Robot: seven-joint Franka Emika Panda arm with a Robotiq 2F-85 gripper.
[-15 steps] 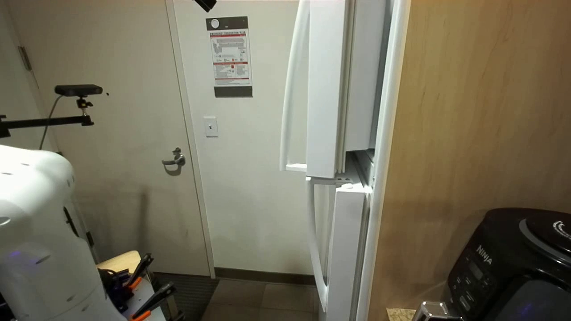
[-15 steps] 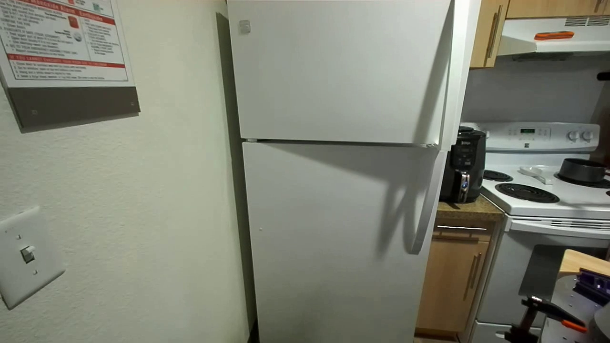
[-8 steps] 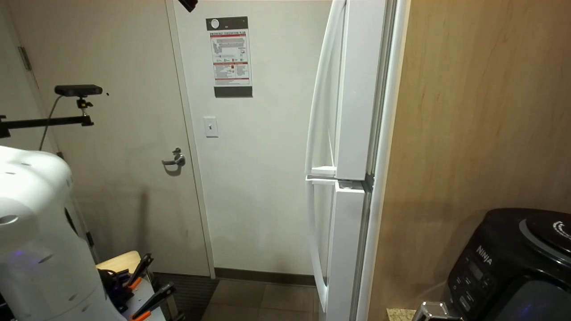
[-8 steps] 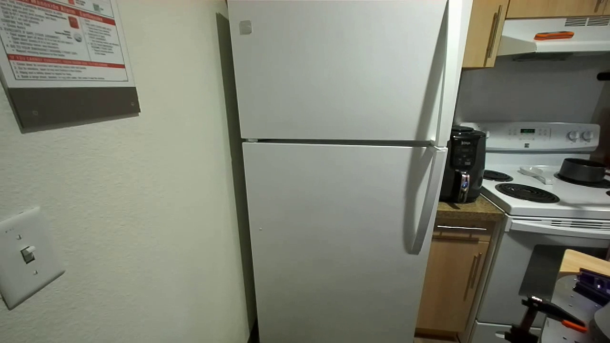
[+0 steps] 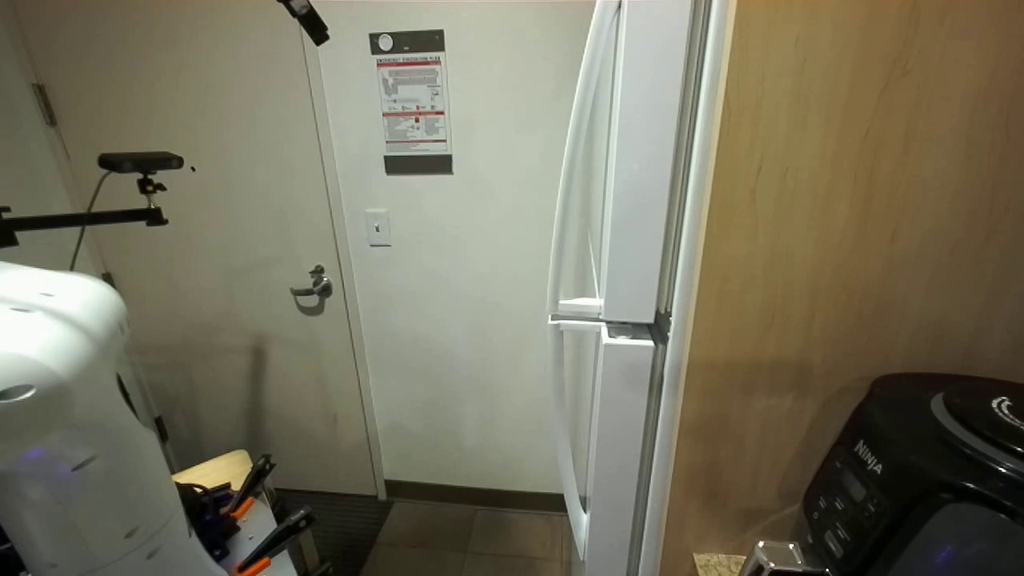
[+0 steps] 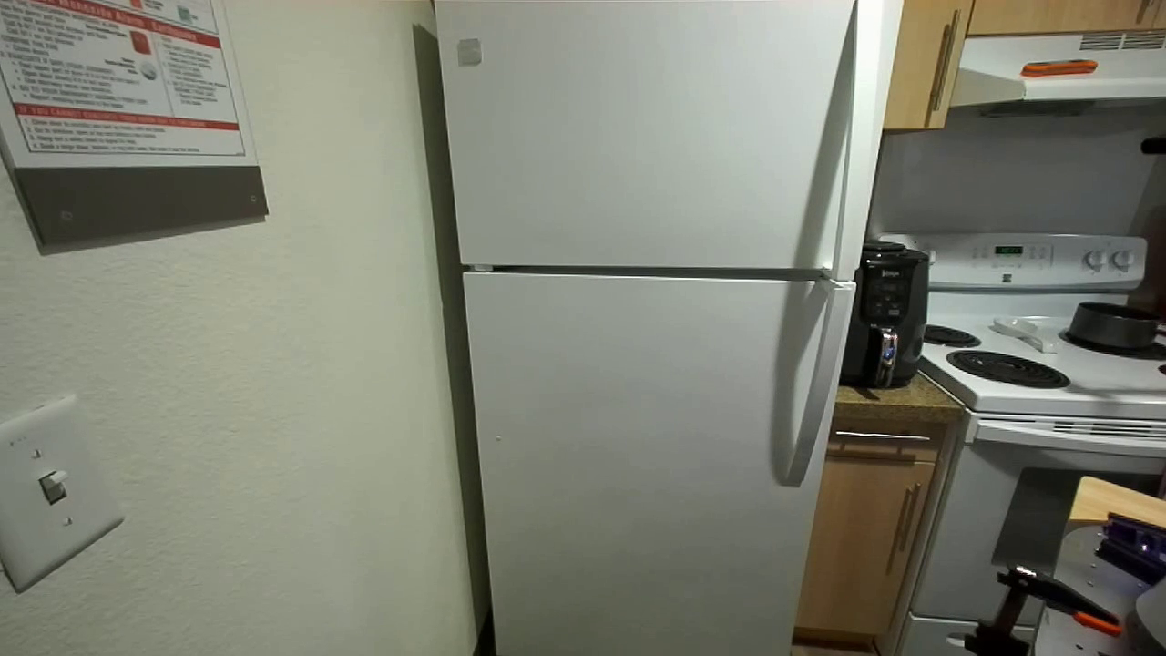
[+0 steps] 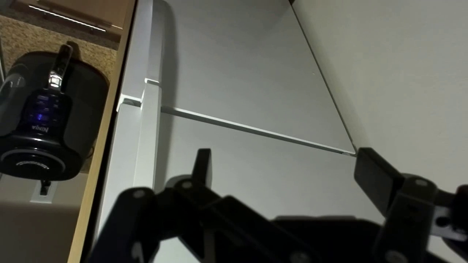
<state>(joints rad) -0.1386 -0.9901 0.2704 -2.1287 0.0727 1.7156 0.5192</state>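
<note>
We logged the white top-freezer refrigerator (image 6: 656, 364) beside the wall (image 6: 346, 364), upper door (image 6: 638, 137) and lower door (image 6: 638, 474) both closed. We saw the upper handle (image 5: 563, 200) above the lower handle (image 6: 820, 392), both on the edge nearer the kitchen counter (image 6: 897, 401). In the wrist view the Robotiq gripper (image 7: 287, 170) faced the upper door, jaws spread wide; exact clearance we couldn't tell there, but in an exterior view we got a dark fingertip (image 5: 310, 22) poking in at the top edge, well apart from both handles. On the counter we had a black Ninja air fryer (image 6: 888, 319), a wood panel (image 5: 848, 200) standing between it and the refrigerator. Next along we noted a white electric range (image 6: 1111, 387) carrying a dark saucepan (image 6: 1111, 325), range hood (image 6: 993, 77) overhead, an orange item (image 6: 1059, 68) on the hood's front. On the wall we tagged an evacuation plan (image 5: 414, 104) above a light switch (image 5: 378, 228), near a plain door (image 5: 208, 240) with a lever handle (image 5: 320, 286). Low in both exterior views we picked up black-and-orange clamps (image 5: 276, 536); we saw the white robot arm (image 5: 72, 400) just beside them.
</note>
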